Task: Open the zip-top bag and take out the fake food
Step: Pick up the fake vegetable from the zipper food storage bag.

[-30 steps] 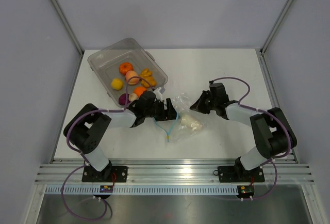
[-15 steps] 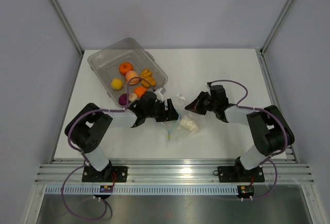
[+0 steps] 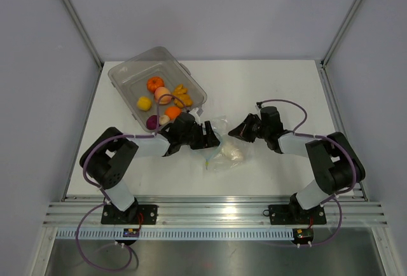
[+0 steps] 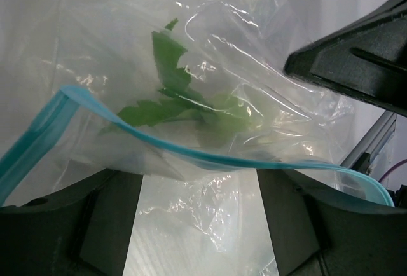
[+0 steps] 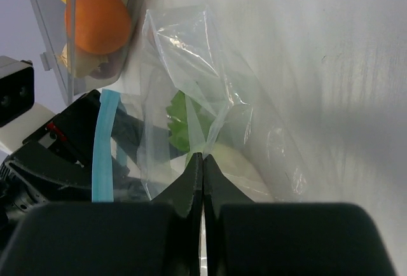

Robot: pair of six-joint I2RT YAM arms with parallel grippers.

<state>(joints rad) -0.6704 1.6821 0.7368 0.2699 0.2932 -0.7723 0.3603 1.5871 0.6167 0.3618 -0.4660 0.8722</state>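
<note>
Right end effector (image 5: 202, 159) closed, pinching zip-top bag (image 5: 186, 53) film at its tips. Left end effector (image 4: 198, 220) spread wide, bag mouth just ahead.

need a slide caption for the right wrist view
Right gripper pinches a fold of the zip-top bag, green-leafed fake food inside.

zip-top bag (image 3: 220, 137), white fake food (image 3: 233, 154) inside
</note>
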